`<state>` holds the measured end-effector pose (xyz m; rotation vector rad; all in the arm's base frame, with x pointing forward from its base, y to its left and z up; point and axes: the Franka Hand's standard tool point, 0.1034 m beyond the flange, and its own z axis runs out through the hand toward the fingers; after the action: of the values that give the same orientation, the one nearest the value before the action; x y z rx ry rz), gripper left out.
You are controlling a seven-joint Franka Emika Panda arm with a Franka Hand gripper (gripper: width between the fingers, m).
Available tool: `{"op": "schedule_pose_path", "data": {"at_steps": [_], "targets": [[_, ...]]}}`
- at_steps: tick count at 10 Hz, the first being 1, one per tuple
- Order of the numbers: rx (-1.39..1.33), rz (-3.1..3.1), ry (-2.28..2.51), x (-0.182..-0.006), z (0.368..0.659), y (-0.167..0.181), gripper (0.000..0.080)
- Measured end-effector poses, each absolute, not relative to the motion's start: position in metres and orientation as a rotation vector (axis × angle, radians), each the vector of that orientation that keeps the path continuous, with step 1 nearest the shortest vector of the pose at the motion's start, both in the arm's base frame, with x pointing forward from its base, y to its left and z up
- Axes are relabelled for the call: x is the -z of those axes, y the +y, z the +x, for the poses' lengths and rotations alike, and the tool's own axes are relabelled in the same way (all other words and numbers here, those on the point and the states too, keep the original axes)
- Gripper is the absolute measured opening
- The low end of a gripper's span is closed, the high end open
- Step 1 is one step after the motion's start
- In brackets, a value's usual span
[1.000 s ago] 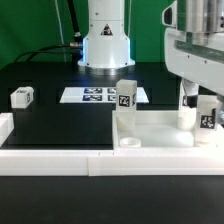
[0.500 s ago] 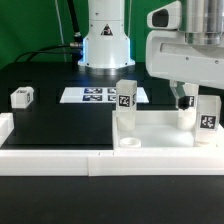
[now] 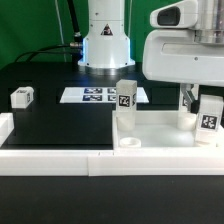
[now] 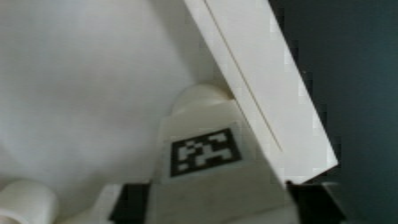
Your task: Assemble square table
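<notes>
While the pincer [image 4: 210, 198] straddles 1 tagged leg [image 4: 199, 118] on the top [image 4: 71, 90], its clamping is unclear.

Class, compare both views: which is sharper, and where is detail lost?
Exterior view: evenly lit and fairly sharp, tag on the middle leg legible, white table top nearly featureless. Wrist view: soft close-up, marker on the tagged leg fuzzy.
</notes>
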<state>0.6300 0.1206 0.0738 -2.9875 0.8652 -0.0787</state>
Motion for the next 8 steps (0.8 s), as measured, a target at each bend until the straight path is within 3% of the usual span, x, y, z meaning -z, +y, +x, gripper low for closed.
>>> {"op": "schedule_pose_path", "data": {"at_steps": [1,8], "targets": [[0.076,-2.942,1.001,-0.0738,0.6300,0.1205,0.0290],[-0.009,-2.214,2.023,-0.0720,0.6292,0.1152,0.0291]]}}
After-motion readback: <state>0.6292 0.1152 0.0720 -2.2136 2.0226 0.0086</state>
